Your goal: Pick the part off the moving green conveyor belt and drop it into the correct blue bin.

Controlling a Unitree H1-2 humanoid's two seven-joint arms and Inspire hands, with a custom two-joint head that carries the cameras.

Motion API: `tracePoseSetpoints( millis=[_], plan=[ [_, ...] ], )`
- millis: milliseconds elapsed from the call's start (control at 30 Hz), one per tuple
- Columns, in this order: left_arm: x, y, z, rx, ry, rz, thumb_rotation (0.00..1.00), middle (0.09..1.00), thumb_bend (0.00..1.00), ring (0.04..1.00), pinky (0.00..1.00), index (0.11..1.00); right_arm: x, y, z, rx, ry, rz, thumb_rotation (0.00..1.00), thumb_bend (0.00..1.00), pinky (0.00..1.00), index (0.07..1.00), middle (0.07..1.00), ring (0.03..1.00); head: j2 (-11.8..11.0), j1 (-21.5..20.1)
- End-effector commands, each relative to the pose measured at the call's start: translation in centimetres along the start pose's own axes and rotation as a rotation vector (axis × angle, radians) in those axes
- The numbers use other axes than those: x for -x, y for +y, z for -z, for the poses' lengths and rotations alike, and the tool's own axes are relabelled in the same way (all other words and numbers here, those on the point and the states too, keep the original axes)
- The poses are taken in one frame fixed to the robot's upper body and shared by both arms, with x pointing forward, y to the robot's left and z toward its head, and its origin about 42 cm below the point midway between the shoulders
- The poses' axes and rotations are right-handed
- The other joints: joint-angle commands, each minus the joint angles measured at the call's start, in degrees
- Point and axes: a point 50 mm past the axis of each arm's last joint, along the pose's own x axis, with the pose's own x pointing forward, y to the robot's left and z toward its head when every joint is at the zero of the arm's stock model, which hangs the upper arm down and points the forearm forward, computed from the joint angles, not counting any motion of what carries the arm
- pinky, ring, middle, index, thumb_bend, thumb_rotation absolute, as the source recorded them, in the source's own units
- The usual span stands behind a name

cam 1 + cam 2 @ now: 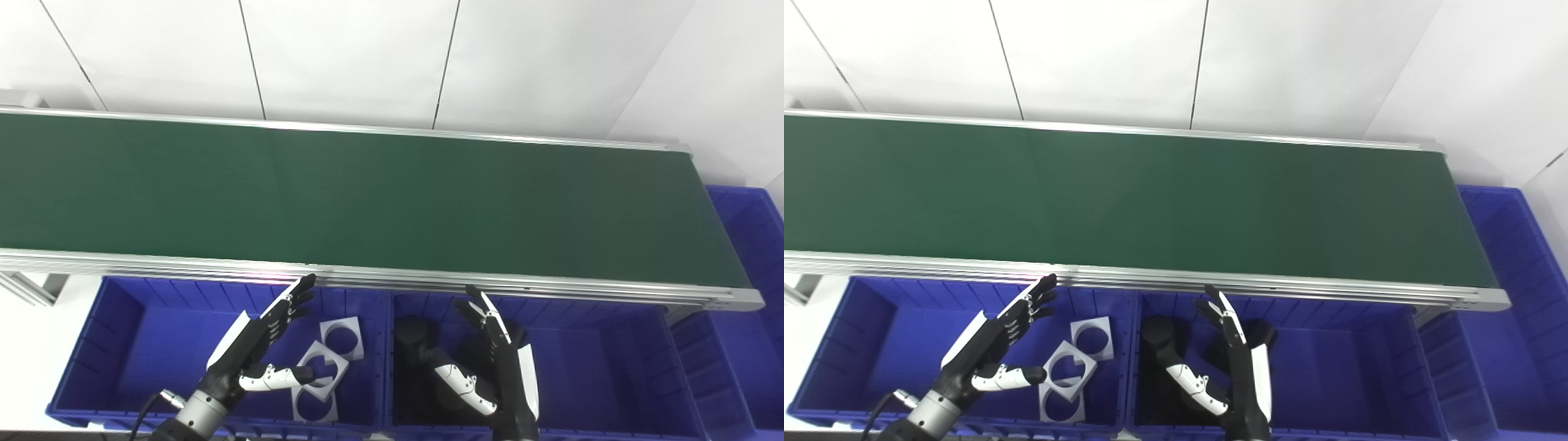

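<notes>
The green conveyor belt (pixel 367 196) runs across the view with no part on it. My left hand (pixel 260 346) is open and empty, hovering over the left blue bin (pixel 122 343), which holds three grey square plates with round holes (pixel 321 367). My right hand (pixel 496 355) is open and empty over the middle blue bin (pixel 600 367), which holds black round parts (pixel 413 334), partly hidden by the hand.
A third blue bin (pixel 747 257) stands at the belt's right end. The belt's aluminium rail (pixel 429 282) runs just beyond both hands. A white wall is behind the belt.
</notes>
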Motion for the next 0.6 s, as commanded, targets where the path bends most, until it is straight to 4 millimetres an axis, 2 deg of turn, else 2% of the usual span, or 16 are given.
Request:
tracePoseSetpoints(
  millis=[0,200,467,533,567],
  plan=[
    [-0.3,0.4,-1.2,-0.044,-0.07,-0.02,0.58,0.989,0.87,0.985,0.95,0.972,-0.1,0.0,-1.0,-0.015,-0.054,0.011,0.55,0.69,0.84,0.897,0.812,0.823,0.01,0.08],
    [-0.2,0.1,-1.3,-0.053,-0.07,-0.033,0.6,0.987,0.87,0.98,0.95,0.972,-0.1,0.0,-0.8,-0.015,-0.055,-0.003,0.56,0.69,0.84,0.895,0.833,0.844,-0.14,0.42],
    [-0.2,-0.7,-1.4,-0.09,-0.073,-0.058,0.69,0.975,0.88,0.959,0.92,0.963,0.2,-0.2,-1.0,-0.019,-0.046,-0.016,0.57,0.69,0.83,0.887,0.858,0.853,-0.61,2.06],
    [-0.2,-0.9,-1.4,-0.084,-0.076,-0.06,0.71,0.974,0.87,0.953,0.91,0.959,0.3,-0.3,-1.0,-0.019,-0.044,-0.017,0.57,0.69,0.84,0.89,0.859,0.856,-0.71,2.29],
    [-0.2,-1.0,-1.4,-0.082,-0.077,-0.061,0.72,0.972,0.84,0.95,0.91,0.957,0.3,-0.3,-1.0,-0.018,-0.041,-0.017,0.57,0.69,0.83,0.889,0.856,0.855,-0.71,2.29]
  ],
)
